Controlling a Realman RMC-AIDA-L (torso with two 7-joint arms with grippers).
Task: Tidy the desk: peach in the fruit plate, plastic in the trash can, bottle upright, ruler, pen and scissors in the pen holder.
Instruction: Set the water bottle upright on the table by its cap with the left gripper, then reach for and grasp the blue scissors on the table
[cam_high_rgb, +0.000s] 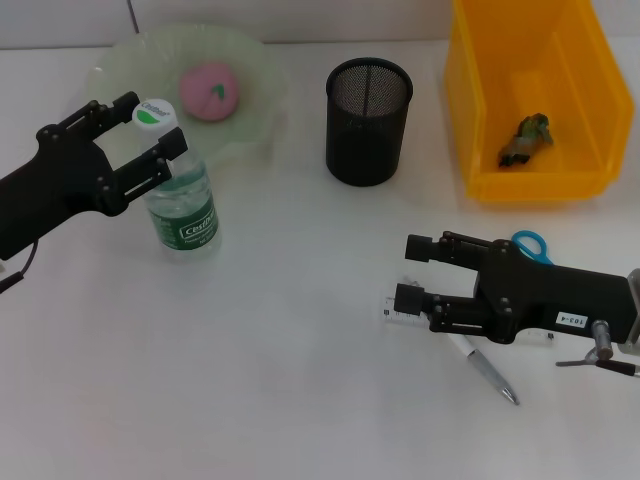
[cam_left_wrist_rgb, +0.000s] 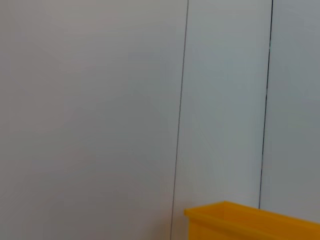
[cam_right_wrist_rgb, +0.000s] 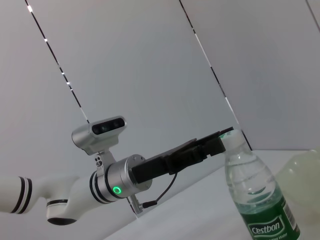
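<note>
A clear water bottle (cam_high_rgb: 183, 205) with a green label stands upright on the white desk; it also shows in the right wrist view (cam_right_wrist_rgb: 252, 192). My left gripper (cam_high_rgb: 156, 124) is open, with one finger on each side of its white cap; it also shows in the right wrist view (cam_right_wrist_rgb: 220, 144). My right gripper (cam_high_rgb: 414, 272) is open, high above a white ruler (cam_high_rgb: 393, 306). A silver pen (cam_high_rgb: 488, 370) and blue-handled scissors (cam_high_rgb: 532, 245) lie partly hidden under that arm. A pink peach (cam_high_rgb: 208, 90) lies in the green fruit plate (cam_high_rgb: 255, 60). A crumpled plastic piece (cam_high_rgb: 527, 136) lies in the yellow bin (cam_high_rgb: 480, 120).
A black mesh pen holder (cam_high_rgb: 368, 122) stands at the back middle, between the plate and the bin. The left wrist view shows only a wall and the bin's rim (cam_left_wrist_rgb: 250, 220). Bare desk lies in front of the bottle.
</note>
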